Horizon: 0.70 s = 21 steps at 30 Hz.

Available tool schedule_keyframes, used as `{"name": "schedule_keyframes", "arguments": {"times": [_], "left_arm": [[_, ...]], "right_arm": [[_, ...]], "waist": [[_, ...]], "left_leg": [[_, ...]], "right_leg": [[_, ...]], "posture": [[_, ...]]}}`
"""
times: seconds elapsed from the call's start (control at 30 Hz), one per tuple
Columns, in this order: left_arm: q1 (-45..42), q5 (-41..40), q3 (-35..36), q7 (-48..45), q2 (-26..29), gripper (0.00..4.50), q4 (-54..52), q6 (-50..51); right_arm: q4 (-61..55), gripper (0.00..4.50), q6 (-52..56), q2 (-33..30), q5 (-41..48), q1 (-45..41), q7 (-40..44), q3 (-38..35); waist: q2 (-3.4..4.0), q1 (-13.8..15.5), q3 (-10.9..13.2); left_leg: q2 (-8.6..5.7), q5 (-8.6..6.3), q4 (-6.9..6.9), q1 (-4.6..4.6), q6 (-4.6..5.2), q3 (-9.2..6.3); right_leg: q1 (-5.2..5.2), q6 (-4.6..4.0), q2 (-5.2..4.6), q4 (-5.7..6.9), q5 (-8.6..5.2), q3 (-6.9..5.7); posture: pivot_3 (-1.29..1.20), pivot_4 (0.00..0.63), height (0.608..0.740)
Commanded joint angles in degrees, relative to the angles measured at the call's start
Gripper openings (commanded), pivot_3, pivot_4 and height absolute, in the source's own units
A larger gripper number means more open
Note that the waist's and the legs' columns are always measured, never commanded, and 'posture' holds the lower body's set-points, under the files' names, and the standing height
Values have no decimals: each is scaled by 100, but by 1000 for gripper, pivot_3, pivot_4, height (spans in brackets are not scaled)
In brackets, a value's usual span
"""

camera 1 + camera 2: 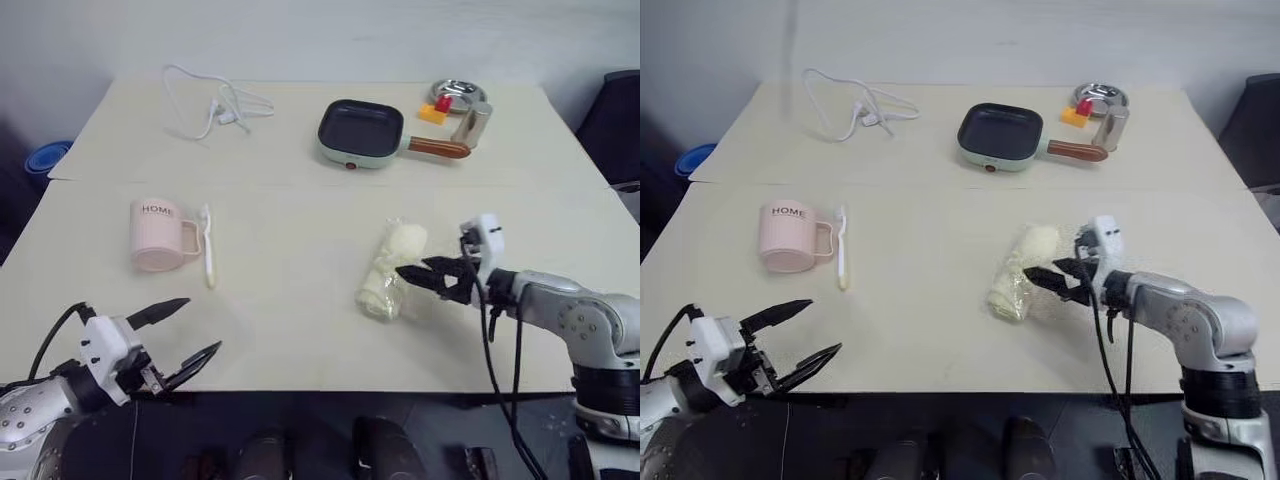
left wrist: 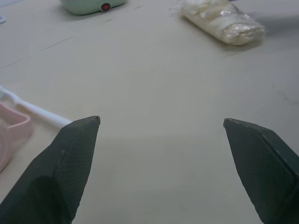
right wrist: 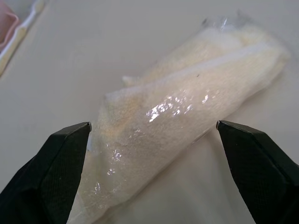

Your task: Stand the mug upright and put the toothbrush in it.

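Here, a pale table (image 1: 300, 330) against a white wall (image 1: 330, 35).
Left gripper (image 1: 190, 333) and right gripper (image 1: 415, 280) both spread wide, empty.

One mug (image 1: 158, 236) lies near the table's (image 1: 300, 330) left edge, and one toothbrush (image 1: 208, 247) is just beside it. One coiled white cable (image 1: 215, 105) sits toward the far left corner. One square pan (image 1: 362, 134) (green-sided, with a brown handle) is by the far edge. One small metal dish (image 1: 462, 94) and one metal cylinder (image 1: 472, 125) sit toward the far right corner. One plastic-wrapped cream roll (image 1: 390, 270) lies right of the middle.
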Motion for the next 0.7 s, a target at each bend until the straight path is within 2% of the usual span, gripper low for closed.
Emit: {"name": "schedule_keyframes", "arguments": {"times": [0.03, 0.17, 0.23, 0.33, 0.47, 0.57, 0.7], "left_arm": [[-332, -157, -339, 22, 100, 4500, -466, 179], [-709, -180, -673, 71, 106, 4500, -681, 378], [-850, -176, -794, 103, 99, 4500, -747, 432], [-943, -209, -849, 173, 60, 4500, -777, 490], [-898, -162, -837, 300, -30, 4500, -715, 482], [-743, -140, -771, 357, -126, 4500, -655, 425], [-626, -117, -729, 430, -222, 4500, -565, 345]], "right_arm": [[109, 4110, 806, 173, -171, -256, -476, 309], [366, 3017, 638, 255, -682, -534, -495, 713], [513, 2371, 554, 423, -715, -720, -503, 550], [658, 1360, 368, 338, -769, -846, -247, 381], [1100, 98, -306, -250, -635, -930, 810, -96], [2024, 15, -1098, -1132, -1122, -1095, 1671, -33], [4056, 15, -2587, -2009, -2355, -1781, 2518, 672]], "waist": [[1, 5, -1], [-22, -41, -15], [-22, -56, -15], [-19, -50, -13], [-15, -27, -11], [-4, 24, -4], [-1, 29, -1]], "left_leg": [[-2, 1, 2, -7, 2, 2], [-12, 8, 10, -4, 20, 30], [-12, 11, 10, 1, 25, 40], [-4, 13, 10, 6, 24, 46], [-6, 13, 9, -1, 24, 46], [-20, 12, 9, -9, 35, 45], [-30, 11, 11, -9, 48, 57]], "right_leg": [[-3, 0, 2, 12, 0, -1], [7, 30, 45, 5, 16, -22], [12, 47, 50, -6, 26, -13], [11, 50, 61, -4, 27, -6], [7, 50, 61, -8, 27, -5], [7, 64, 55, -20, 35, -4], [8, 76, 49, -31, 41, 3]], "posture": [[0, 150, 740], [0, 150, 740], [0, 150, 740], [0, 150, 740], [0, 150, 740], [0, 150, 740], [0, 150, 740]]}}
